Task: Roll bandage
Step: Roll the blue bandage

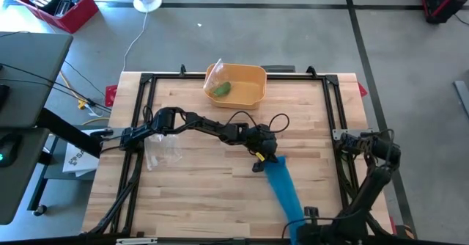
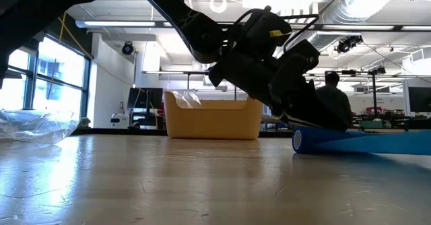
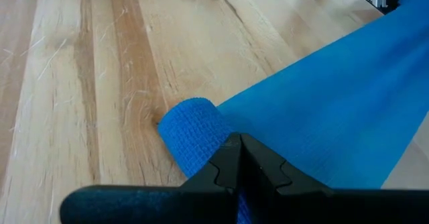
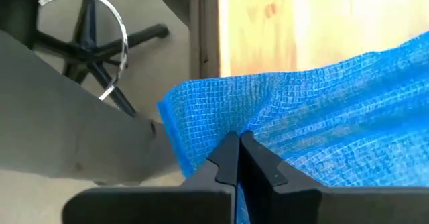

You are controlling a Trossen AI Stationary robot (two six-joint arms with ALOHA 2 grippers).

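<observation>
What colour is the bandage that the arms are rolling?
Bright blue, with a fine woven grid texture. The bandage shows it best in the right wrist view.

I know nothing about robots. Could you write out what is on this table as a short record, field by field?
Table: wooden top in a black frame
Bandage: blue strip, partly rolled at one end
Left gripper: shut on the rolled end of the bandage, mid-table
Right gripper: shut on the loose end, at the near table edge
Tub: yellow, at the far edge, with something green inside
Plastic bag: clear, lying under the left arm
</observation>
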